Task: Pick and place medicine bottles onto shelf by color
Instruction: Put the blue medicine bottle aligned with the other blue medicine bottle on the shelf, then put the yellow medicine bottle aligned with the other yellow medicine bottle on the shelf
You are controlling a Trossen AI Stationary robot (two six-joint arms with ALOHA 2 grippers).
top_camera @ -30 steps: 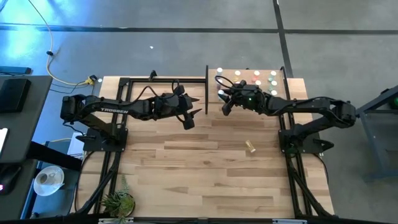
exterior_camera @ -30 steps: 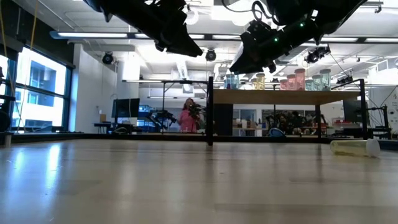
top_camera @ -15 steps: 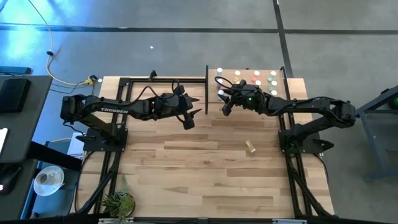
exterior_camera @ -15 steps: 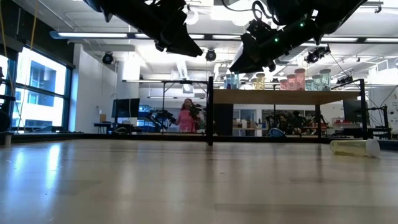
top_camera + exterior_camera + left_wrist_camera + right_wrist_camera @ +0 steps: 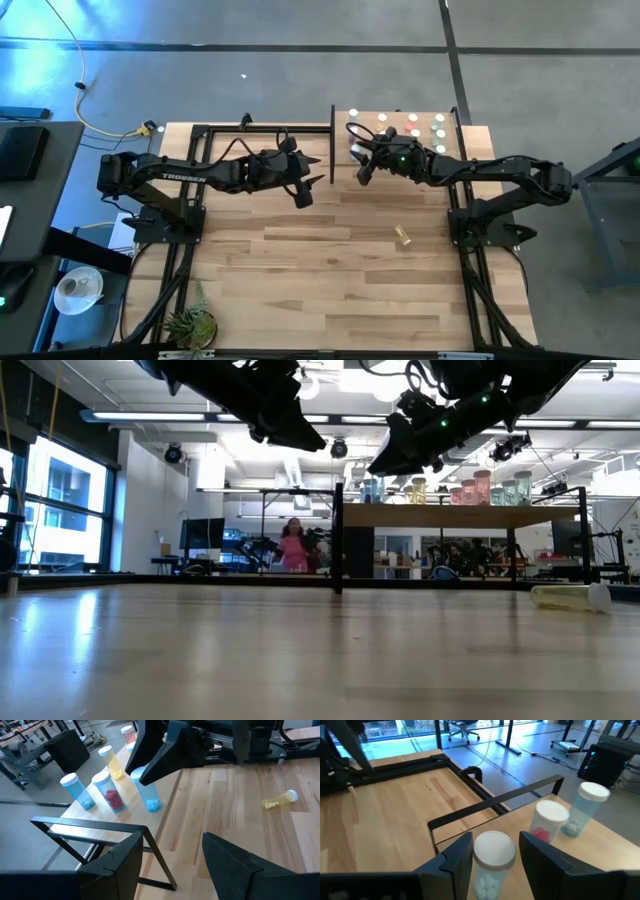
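From above we are seeing the right end effector [image 5: 358, 160] hovering at the shelf [image 5: 395, 122] edge; its wrist view is showing fingers apart, straddling a blue bottle [image 5: 493, 861] standing there. The left end effector [image 5: 305, 185], open, is waiting beside the shelf, and a yellow bottle [image 5: 403, 236] is lying on the desk [image 5: 300, 280].

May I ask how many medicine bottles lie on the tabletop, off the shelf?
1: a yellow bottle on its side near the right arm's base; others may be hidden.
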